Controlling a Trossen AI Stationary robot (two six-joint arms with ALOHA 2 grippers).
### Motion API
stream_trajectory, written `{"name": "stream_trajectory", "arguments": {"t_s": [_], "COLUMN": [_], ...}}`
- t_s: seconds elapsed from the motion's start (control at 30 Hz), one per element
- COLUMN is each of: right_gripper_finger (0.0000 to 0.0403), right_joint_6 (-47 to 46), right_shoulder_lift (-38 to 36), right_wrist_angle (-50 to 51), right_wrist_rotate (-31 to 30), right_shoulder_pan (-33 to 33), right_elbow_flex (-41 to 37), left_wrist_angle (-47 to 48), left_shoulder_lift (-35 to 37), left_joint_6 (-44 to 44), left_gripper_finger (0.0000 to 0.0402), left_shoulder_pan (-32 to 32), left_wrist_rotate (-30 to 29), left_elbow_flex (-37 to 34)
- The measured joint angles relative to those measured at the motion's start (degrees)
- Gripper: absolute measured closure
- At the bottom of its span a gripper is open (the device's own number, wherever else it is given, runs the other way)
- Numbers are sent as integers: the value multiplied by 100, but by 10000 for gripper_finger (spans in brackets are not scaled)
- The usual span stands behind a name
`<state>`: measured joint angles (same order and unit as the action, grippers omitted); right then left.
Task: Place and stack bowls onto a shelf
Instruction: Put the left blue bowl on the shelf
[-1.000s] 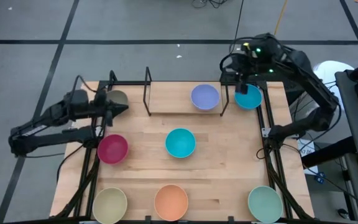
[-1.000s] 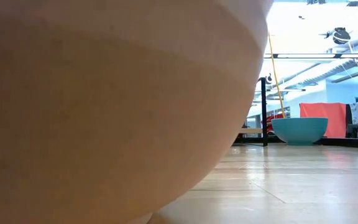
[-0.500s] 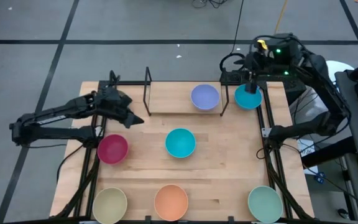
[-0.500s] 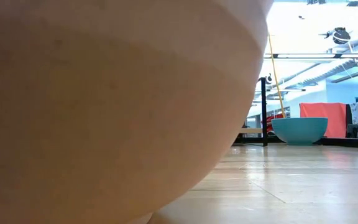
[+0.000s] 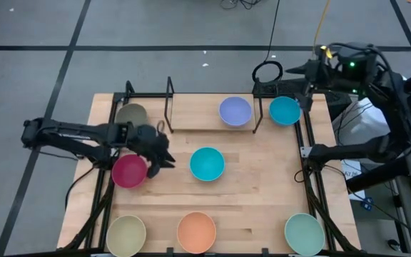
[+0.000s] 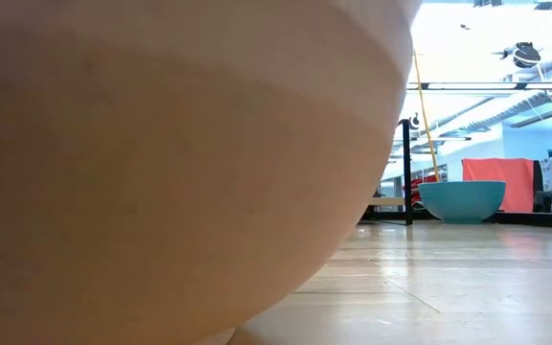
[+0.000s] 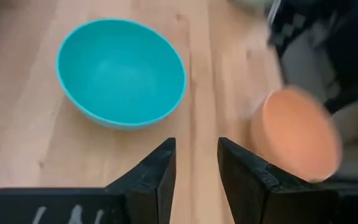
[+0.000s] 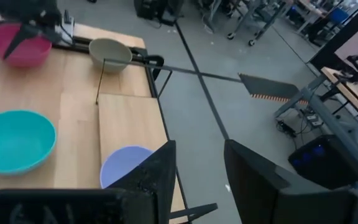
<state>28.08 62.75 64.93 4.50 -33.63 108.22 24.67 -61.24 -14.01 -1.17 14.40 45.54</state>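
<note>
My left gripper (image 5: 164, 158) (image 7: 194, 168) stands open and holds nothing, between the magenta bowl (image 5: 129, 170) and the cyan bowl (image 5: 207, 163) (image 7: 121, 73). The olive-grey bowl (image 5: 131, 114) sits on the table, left of the shelf (image 5: 168, 107). The lavender bowl (image 5: 235, 111) is at the shelf's right end and the blue bowl (image 5: 285, 110) on the table to its right. My right gripper (image 5: 295, 70) (image 8: 197, 168) is open with nothing in it, beyond the table's far right corner. Cream (image 5: 126, 235), orange (image 5: 196, 232) and pale green (image 5: 304, 233) bowls stand along the near edge.
The shelf's thin black uprights (image 5: 255, 108) rise between the bowls at the far edge. Black frame rods (image 5: 312, 193) run along both table sides. In the low view the orange bowl (image 6: 161, 163) fills most of the picture. Bare wood (image 5: 262, 193) lies right of the cyan bowl.
My left gripper has come away from the olive-grey bowl, which stays on the table, and has gone toward the table's near and right side to beside the magenta bowl. My right gripper has drawn back from over the blue bowl toward the far right.
</note>
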Motion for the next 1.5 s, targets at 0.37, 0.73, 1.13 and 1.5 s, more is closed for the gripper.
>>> {"name": "stream_trajectory", "arguments": {"t_s": [0.37,0.73,1.13,1.5], "right_gripper_finger": [275,275,275,275], "right_joint_6": [-309,-128,-25,-20], "right_shoulder_lift": [-226,-336,-362,-364], "right_wrist_angle": [3,4,7,15], "right_wrist_rotate": [5,7,7,7], "right_shoulder_pan": [0,0,0,-2], "right_elbow_flex": [0,0,0,2], "left_wrist_angle": [-775,-280,-3,-150], "left_shoulder_lift": [-953,-2094,-3025,-3570], "left_joint_6": [1607,2856,3998,4484], "left_gripper_finger": [277,277,277,277], "left_shoulder_pan": [-794,-900,-1035,-1010], "left_wrist_rotate": [-1200,-1492,-1485,-1825], "left_elbow_flex": [-1,901,1489,1502]}}
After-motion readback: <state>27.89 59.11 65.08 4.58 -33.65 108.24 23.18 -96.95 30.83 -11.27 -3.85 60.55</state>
